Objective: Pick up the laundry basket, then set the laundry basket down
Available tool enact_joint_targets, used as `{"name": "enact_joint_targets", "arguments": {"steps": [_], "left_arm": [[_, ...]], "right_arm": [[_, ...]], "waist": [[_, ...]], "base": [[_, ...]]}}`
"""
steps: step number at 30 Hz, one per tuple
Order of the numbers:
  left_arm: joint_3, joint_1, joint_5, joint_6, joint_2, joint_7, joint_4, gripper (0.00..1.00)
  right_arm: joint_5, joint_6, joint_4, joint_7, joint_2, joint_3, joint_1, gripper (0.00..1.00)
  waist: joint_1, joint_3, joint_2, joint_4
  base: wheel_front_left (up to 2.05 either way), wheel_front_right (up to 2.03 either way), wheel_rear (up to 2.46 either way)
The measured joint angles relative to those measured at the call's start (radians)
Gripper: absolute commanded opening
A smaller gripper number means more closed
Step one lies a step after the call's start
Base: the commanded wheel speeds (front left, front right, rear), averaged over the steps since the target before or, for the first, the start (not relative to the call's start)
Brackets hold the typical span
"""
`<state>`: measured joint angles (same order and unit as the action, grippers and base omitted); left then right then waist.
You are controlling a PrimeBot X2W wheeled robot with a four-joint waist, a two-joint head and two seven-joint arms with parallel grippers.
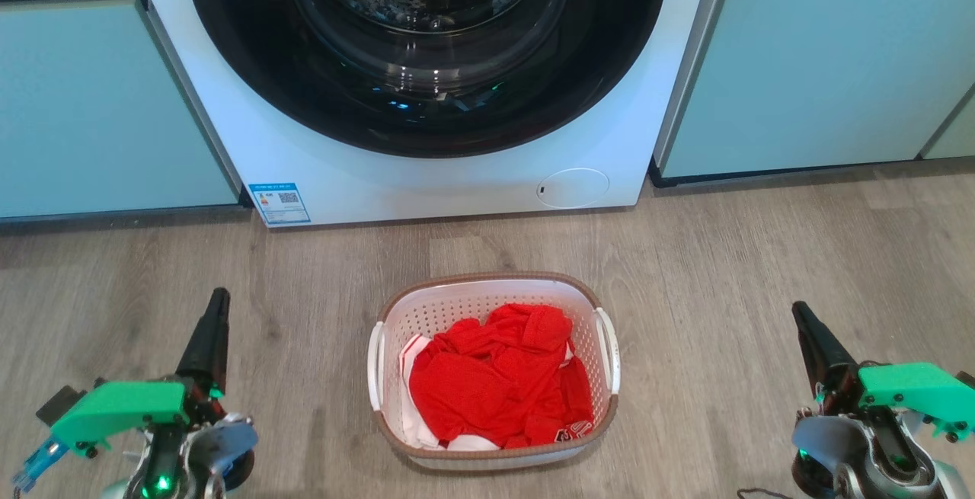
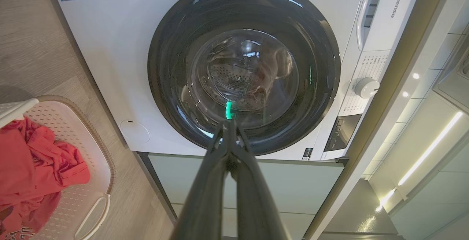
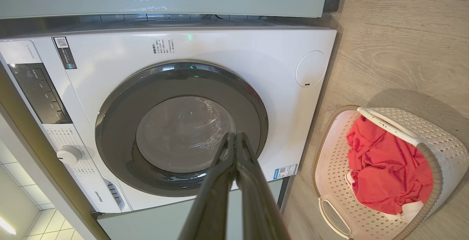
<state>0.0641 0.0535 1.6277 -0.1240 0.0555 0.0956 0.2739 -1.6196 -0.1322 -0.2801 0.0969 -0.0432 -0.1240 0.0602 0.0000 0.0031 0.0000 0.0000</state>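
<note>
1. While both arms are held well above the floor, the left gripper (image 1: pixel 215 308) and the right gripper (image 1: pixel 801 320) each show two dark fingers pressed together, tips meeting, with nothing between them. Both wrist views show the same.
2. Between the two grippers, well apart from either, the laundry basket (image 1: pixel 484 276) stands upright on the wood-look floor (image 1: pixel 724 270), inboard of each gripper and lower than its fingers. A crumpled red garment (image 1: pixel 495 377) lies inside over something white.
3. The near-left handle (image 1: pixel 375 366) sits on the basket side facing the left gripper. The near-right handle (image 1: pixel 609 354) sits on the side facing the right gripper.
4. The scene fits a basket waiting to be lifted just as well as one already lifted and put back on the floor. The pictures do not settle which.
5. Should a lift be due, it would likely go best with both grippers sharing the load at the handles and keeping the rim level so the cloth stays in.
6. Beyond the fingertips stands the washing machine (image 1: pixel 426 179) with its dark round door (image 1: pixel 426 65), and pale cabinets (image 1: pixel 823 65) flank it. Any carry should keep clear of the machine's front.
</note>
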Motion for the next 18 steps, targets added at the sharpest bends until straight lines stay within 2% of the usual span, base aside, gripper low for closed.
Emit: {"name": "enact_joint_targets", "arguments": {"steps": [18], "left_arm": [[0.004,0.0,-0.001,0.0,-0.002,0.001,0.0,0.0]], "right_arm": [[0.001,0.0,0.0,0.0,0.0,-0.002,0.0,0.0]], "waist": [[0.0,0.0,0.0,0.0]], "base": [[0.0,0.0,0.0]]}}
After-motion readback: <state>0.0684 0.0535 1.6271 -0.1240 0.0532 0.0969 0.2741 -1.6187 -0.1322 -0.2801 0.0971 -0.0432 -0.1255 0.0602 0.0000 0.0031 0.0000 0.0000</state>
